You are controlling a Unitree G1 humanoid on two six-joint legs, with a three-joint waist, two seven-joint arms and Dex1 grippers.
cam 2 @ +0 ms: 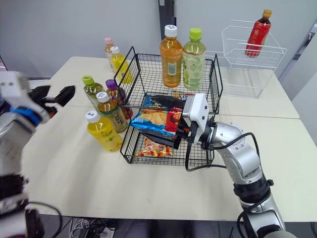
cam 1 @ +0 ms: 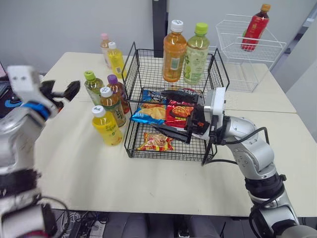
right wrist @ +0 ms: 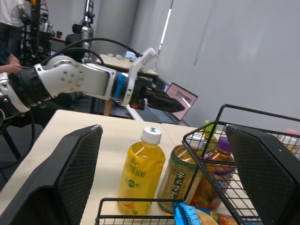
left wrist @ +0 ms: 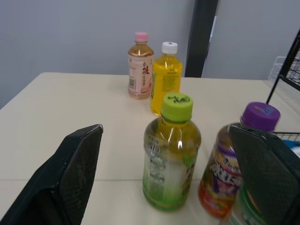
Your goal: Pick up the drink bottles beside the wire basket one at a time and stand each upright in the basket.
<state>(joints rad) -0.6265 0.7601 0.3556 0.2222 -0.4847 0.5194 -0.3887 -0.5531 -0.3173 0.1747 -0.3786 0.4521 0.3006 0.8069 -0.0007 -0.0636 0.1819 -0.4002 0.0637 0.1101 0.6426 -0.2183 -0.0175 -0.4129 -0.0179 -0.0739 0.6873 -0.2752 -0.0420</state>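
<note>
- Black wire basket (cam 1: 130,74): stands mid-desk (cam 1: 74,163), with snack packets (cam 1: 179,113) lying across its floor.
- Already in the basket, upright along the rear wall: orange tea bottle (cam 1: 174,54) and tall green-capped bottle (cam 1: 196,57). They stand side by side toward the rear right, and the rear left corner is open.
- Right tool (cam 1: 159,110): inside the basket, entering from its right side, well above the snack packets. Its fingers are spread wide with nothing between them.
- Left tool (cam 1: 63,93): over bare desk, left of the bottle cluster. Its fingers are spread wide and it holds nothing.
- Cluster beside the basket's left wall, all upright and close together: small green-capped bottle (cam 1: 92,87), purple-capped bottle (cam 1: 116,89), white-capped brown bottle (cam 1: 111,105) and front yellow bottle (cam 1: 106,126). The purple-capped bottle stands just beside the wire.
- Rear pair, upright: pink-capped bottle (cam 1: 105,47) and rear yellow bottle (cam 1: 116,58), near the basket's rear left corner and apart from the cluster.
- Left wrist view: the small green-capped bottle is framed between the two fingers. The purple-capped bottle is partly behind one finger, and bare desk separates the cluster from the rear pair.
- Right wrist view adds: the front yellow bottle just outside the basket rim, the left arm beyond it, and an open laptop (right wrist: 180,98) behind.
- Head views add: white wire basket (cam 1: 233,74) at the desk's rear right, with a red bottle (cam 1: 254,27) tilted in it.
- Open room: broad bare desk in front of the black wire basket, reaching the near edge. There is also bare desk to the left of the cluster, under the left tool.
</note>
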